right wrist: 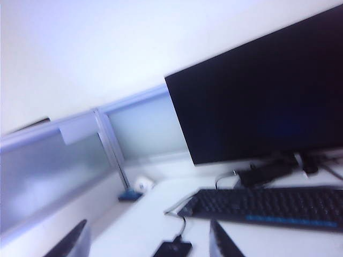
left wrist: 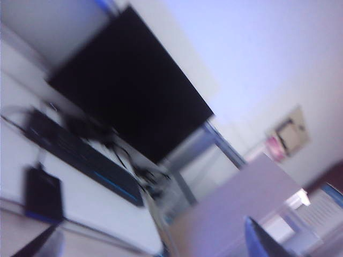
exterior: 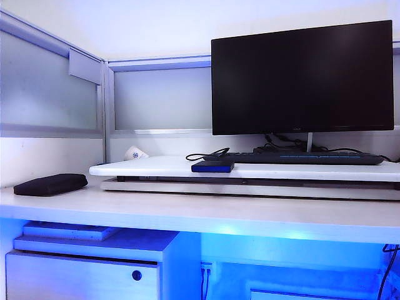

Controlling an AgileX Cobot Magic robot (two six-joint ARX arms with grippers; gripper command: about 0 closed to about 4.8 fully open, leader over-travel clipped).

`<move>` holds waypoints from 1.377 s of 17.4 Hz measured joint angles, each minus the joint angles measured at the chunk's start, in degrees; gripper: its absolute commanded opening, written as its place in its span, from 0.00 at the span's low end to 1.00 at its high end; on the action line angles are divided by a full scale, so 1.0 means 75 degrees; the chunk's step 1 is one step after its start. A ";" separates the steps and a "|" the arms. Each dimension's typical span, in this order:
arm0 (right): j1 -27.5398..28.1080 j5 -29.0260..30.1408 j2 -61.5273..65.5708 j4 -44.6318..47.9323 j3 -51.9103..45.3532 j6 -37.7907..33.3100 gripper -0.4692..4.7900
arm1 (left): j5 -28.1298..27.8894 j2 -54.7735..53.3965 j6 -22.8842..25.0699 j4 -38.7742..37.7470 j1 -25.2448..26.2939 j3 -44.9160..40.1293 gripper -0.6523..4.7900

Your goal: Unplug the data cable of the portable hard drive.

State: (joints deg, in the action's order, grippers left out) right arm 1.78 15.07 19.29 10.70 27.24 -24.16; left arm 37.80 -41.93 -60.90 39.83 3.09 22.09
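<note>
- The portable hard drive (exterior: pixel 212 167) is lying flat at the front edge of the raised white worktop (exterior: pixel 150 166), long axis running back from that edge, just in front of the keyboard (exterior: pixel 300 158).
- The data cable (exterior: pixel 206 154) is sitting plugged into its rear side and looping back-left.
- The left gripper (left wrist: pixel 155 249) is hovering well apart from the drive, jaws released wide.
- The right gripper (right wrist: pixel 150 243) is hanging short of the drive, jaws parted, grasping nothing.
- A monitor (exterior: pixel 303 78) is standing behind.

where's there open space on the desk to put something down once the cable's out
Bare patches: the raised white shelf left of the portable hard drive, and the lower desk between the black pouch and the shelf. Crowded: behind the drive, where the data cable, keyboard and monitor cords gather.
</note>
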 measured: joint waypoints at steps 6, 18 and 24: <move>-0.0003 0.0020 0.1769 0.0446 0.0615 0.0003 0.85 | -0.1204 -0.2259 -0.0280 0.1367 -0.2428 0.0210 1.00; -0.0020 0.0385 0.3838 0.0880 0.1343 0.0003 0.85 | -0.0283 -0.7580 -0.1102 0.1792 -0.2882 0.3375 1.00; -0.0146 0.0393 0.5319 0.1457 0.1816 0.0032 0.85 | -0.0187 -0.8900 -0.1122 0.1801 -0.2897 0.4176 1.00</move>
State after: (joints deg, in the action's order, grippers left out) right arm 0.69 18.02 59.18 21.63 40.86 -23.92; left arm 36.40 -108.68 -69.32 53.34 -18.63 53.41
